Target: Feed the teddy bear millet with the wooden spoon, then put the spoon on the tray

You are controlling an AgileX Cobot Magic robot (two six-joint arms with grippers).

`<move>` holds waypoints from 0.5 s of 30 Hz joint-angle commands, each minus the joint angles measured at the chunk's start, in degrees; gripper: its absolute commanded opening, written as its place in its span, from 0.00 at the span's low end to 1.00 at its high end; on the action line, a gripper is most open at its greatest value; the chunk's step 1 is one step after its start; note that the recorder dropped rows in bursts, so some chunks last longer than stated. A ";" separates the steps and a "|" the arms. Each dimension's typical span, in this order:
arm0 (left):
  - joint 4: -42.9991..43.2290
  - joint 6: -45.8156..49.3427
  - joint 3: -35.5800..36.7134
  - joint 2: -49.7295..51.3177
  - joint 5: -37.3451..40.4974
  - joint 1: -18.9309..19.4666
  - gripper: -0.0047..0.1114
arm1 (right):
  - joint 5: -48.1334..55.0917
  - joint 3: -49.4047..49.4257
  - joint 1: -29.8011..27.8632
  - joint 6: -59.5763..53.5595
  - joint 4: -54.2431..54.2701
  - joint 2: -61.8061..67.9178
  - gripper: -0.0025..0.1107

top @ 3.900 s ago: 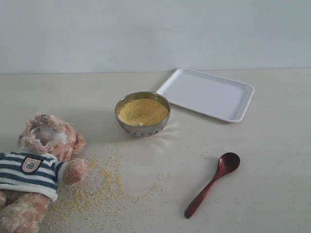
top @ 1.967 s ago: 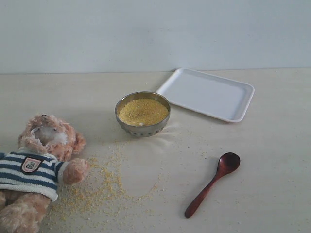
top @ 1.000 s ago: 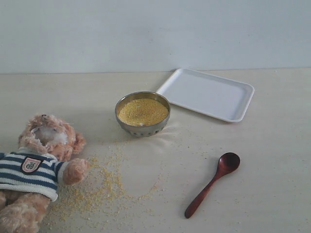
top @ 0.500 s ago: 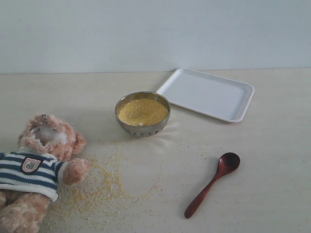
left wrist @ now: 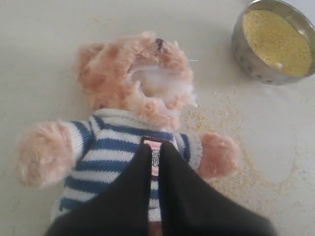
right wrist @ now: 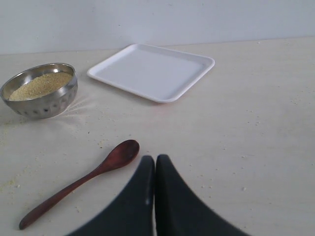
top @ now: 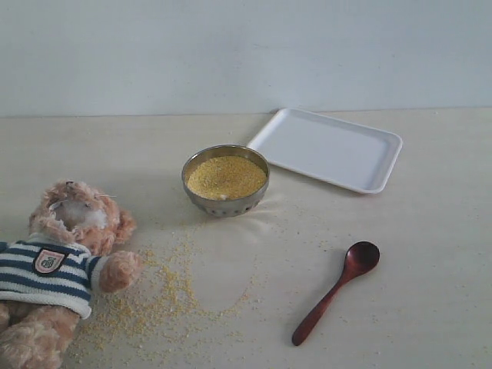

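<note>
The teddy bear point(top: 65, 254) lies on its back at the table's front left, in its striped sweater point(left wrist: 110, 147). Millet point(top: 226, 176) fills the steel bowl point(top: 225, 201) behind it, and loose grains point(top: 165, 292) are strewn beside the bear's paw. The wooden spoon point(top: 335, 290) lies flat at the front right, its bowl end toward the white tray point(top: 327, 148) at the back. My left gripper point(left wrist: 154, 145) hovers shut above the bear's chest badge, holding nothing. My right gripper point(right wrist: 155, 158) is shut and empty just beside the spoon's bowl point(right wrist: 120, 153). Neither arm shows in the exterior view.
A pale wall runs along the back of the light table point(top: 430, 254). The tray point(right wrist: 152, 71) and the steel bowl point(right wrist: 40, 97) stand close together, with scattered grains between the bowl and the bear.
</note>
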 commanded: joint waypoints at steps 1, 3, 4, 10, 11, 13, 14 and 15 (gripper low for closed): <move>-3.83 8.31 -0.78 0.62 4.00 7.15 0.08 | -0.10 0.25 0.11 0.00 -0.02 -0.22 0.02; -6.97 8.67 -0.78 1.32 3.90 10.51 0.08 | -0.10 0.25 0.11 0.00 -0.02 -0.22 0.02; -9.21 9.89 -0.78 1.89 4.45 11.53 0.08 | -0.10 0.25 0.11 0.00 -0.02 -0.22 0.02; -22.47 25.21 -0.78 8.60 17.47 15.43 0.08 | -0.10 0.25 0.11 0.00 -0.02 -0.22 0.02; -20.42 24.86 -0.78 9.11 16.16 16.38 0.08 | -0.10 0.25 0.11 0.00 -0.02 -0.22 0.02; -20.57 24.30 -0.78 10.10 14.29 17.15 0.08 | -0.10 0.25 0.11 0.00 -0.02 -0.22 0.02; -20.56 24.30 -0.78 10.52 14.08 17.15 0.08 | -0.10 0.25 0.11 0.00 -0.02 -0.22 0.02; -20.02 24.30 -0.78 11.79 13.84 17.15 0.08 | -0.10 0.25 0.11 0.00 -0.02 -0.22 0.02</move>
